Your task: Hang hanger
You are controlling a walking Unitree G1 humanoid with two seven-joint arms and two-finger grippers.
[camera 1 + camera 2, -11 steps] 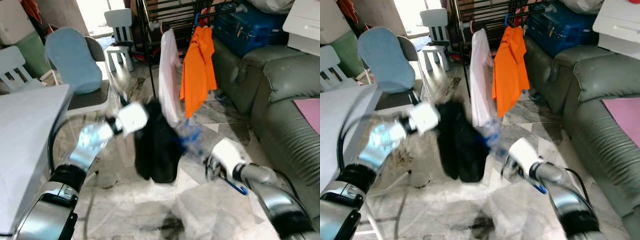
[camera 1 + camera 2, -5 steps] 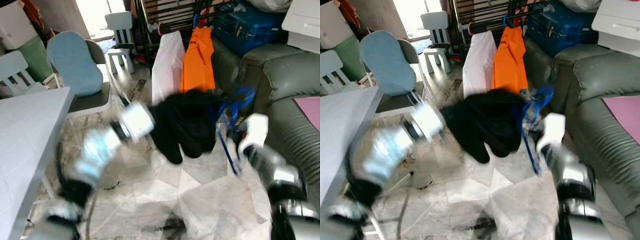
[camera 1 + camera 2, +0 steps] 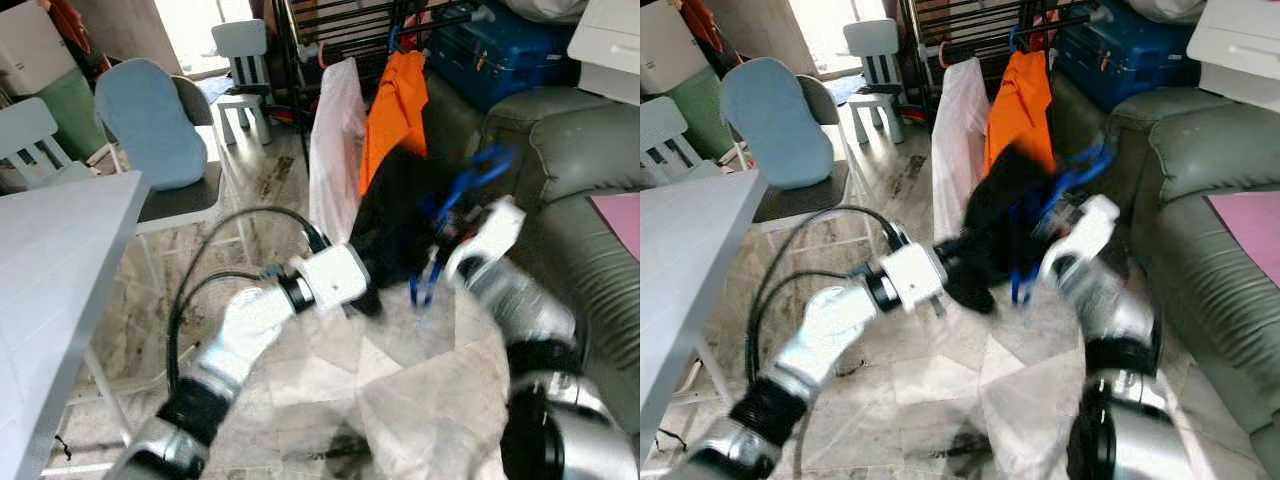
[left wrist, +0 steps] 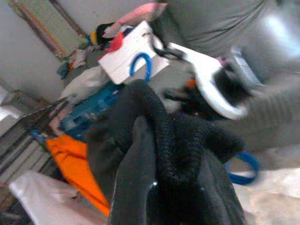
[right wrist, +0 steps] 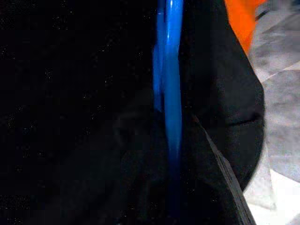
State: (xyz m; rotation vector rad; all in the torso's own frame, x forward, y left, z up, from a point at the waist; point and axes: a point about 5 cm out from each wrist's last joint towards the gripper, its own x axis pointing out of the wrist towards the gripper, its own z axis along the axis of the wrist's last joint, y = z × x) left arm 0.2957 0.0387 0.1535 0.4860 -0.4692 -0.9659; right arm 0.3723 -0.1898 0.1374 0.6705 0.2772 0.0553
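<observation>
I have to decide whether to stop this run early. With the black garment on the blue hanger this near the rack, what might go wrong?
1. The black garment sits bunched and lopsided on the blue hanger, so it may slide off before it reaches the rack.
2. The orange shirt and white garment hang right behind, so the load may snag or knock them.
3. The left gripper is buried in the cloth and could drag it down as the right gripper lifts.

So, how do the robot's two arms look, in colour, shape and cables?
Both arms are shiny silver with black joint bands. The left arm ends in a white boxy wrist block, with black cables looping above it. The right arm has a rounded white wrist housing.
</observation>
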